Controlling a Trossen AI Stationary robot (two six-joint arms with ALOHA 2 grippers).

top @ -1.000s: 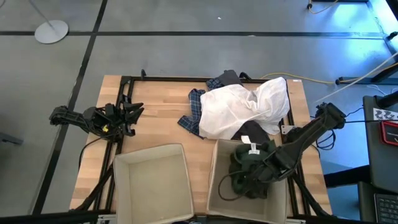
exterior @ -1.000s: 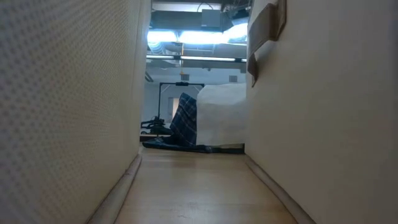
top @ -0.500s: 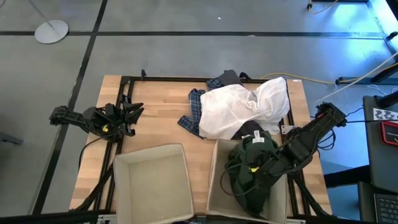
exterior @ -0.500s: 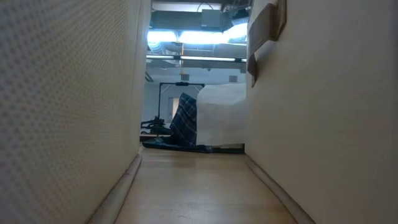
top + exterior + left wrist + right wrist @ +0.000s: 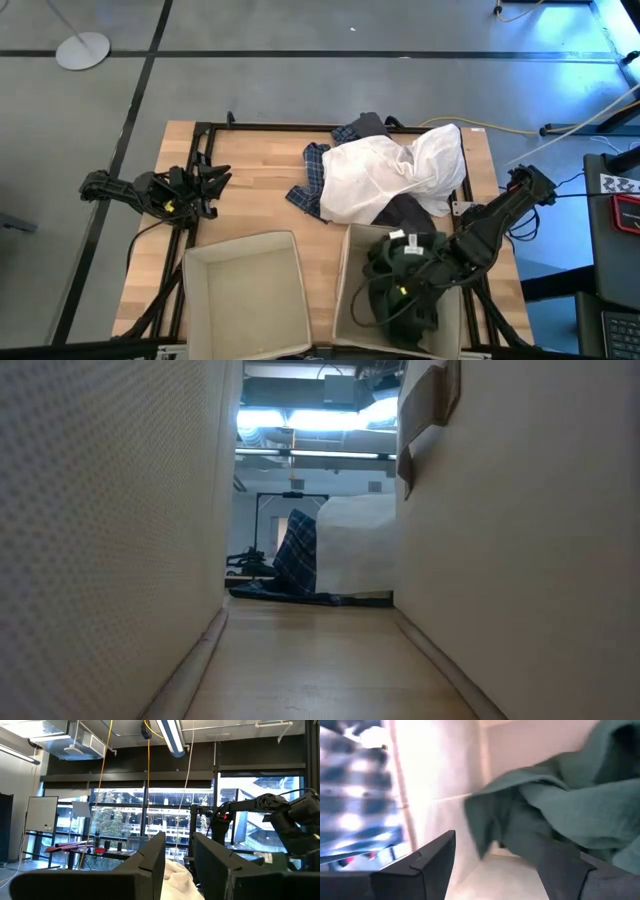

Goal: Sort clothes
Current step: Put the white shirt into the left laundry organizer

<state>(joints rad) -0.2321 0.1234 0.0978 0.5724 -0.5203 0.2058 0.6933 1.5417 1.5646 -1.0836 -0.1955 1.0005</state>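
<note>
1. The step in hand looks to be dropping the dark green soft garment (image 5: 400, 285) into the right-hand beige square fabric box (image 5: 345, 300), at the lower right of the overhead frame; the garment is bunched inside it, a white label showing on top

2. The right gripper (image 5: 420, 290) is down over that box, its dark arm slanting in from the right edge of the bench (image 5: 250, 190); from its own wrist camera the jaws stand wide apart with the green cloth (image 5: 555, 795) loose beyond them against the box's pale wall, so I judge nothing is gripped

3. Next it calls for lifting clear of the box without snagging the cloth, then reaching for the pile at upper centre of the overhead frame

4. That pile: the large white crumpled garment (image 5: 395, 170) lies on top, the blue-and-white plaid shirt (image 5: 315, 165) pokes out at its left, and a dark grey garment (image 5: 405, 212) shows at its lower edge, just beside the box

5. The left-hand beige fabric box (image 5: 195, 300) sits at lower centre-left

6. The left gripper (image 5: 210, 185) waits at the left edge of the bench, arm folded low, jaws a narrow way apart and holding nothing
</note>
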